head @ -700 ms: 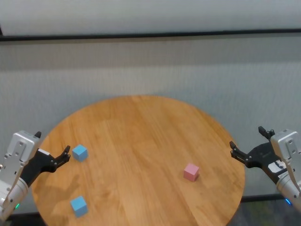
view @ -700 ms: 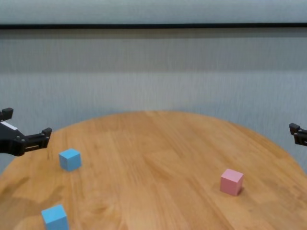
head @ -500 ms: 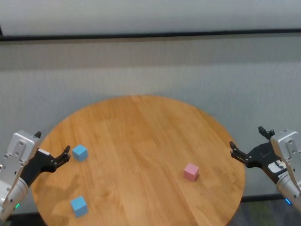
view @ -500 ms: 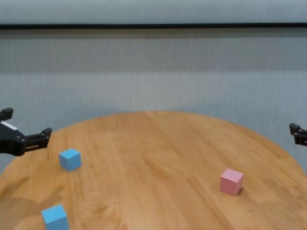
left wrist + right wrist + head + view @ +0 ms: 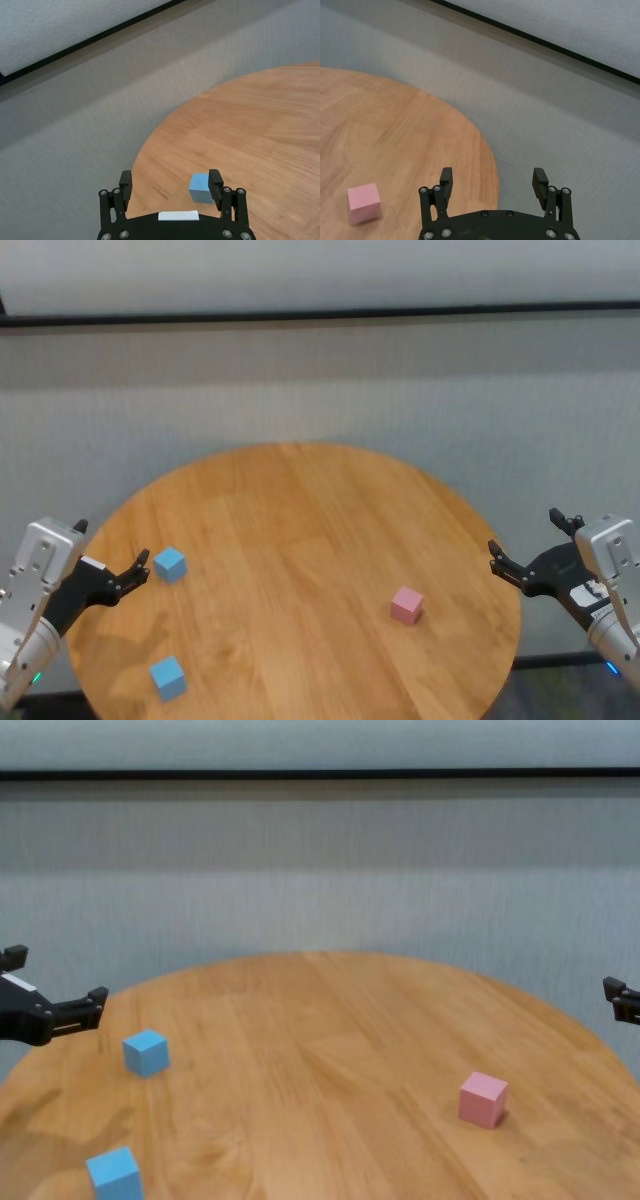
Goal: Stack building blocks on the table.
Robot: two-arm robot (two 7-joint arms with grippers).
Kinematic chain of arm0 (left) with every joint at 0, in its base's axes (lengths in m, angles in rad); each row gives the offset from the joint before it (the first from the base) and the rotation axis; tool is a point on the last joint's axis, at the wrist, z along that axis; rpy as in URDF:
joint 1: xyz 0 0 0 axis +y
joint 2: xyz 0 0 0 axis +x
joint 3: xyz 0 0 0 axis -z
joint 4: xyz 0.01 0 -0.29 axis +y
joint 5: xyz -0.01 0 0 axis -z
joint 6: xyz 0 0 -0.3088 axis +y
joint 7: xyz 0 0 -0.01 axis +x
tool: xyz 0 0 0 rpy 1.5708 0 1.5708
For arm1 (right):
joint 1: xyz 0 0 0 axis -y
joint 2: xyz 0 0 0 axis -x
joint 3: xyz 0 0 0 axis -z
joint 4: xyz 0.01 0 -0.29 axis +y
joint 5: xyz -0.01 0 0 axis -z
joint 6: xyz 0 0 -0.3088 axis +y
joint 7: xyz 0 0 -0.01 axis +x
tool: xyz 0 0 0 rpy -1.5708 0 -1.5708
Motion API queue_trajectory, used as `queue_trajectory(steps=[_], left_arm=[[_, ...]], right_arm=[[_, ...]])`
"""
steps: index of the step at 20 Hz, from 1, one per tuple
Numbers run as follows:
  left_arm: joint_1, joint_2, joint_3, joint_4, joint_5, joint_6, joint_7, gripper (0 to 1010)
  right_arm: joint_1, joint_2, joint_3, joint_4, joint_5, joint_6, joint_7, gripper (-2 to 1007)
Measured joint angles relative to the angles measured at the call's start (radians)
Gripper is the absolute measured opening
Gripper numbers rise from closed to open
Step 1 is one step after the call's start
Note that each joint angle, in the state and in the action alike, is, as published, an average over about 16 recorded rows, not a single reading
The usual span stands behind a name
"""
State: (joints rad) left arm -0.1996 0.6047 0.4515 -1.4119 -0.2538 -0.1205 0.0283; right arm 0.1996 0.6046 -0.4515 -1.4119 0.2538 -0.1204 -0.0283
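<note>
The left gripper [image 5: 112, 570], jaws wide and empty, hangs just beside the far blue block [image 5: 169, 563], far nearer than the equally open, empty right gripper [image 5: 533, 550].

on your table [image 5: 300, 530] three blocks sit apart: one block [image 5: 169, 563] at nine o'clock, another block [image 5: 167, 677] toward seven, the third block [image 5: 406, 605] near four o'clock.
</note>
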Motion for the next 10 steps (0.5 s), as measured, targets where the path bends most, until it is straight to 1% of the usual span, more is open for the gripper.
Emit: queue_trajectory(steps=[10], left_arm=[[0.0,0.0,0.0,0.0,0.0,0.0,0.0,1000]], right_arm=[[0.0,0.0,0.0,0.0,0.0,0.0,0.0,1005]])
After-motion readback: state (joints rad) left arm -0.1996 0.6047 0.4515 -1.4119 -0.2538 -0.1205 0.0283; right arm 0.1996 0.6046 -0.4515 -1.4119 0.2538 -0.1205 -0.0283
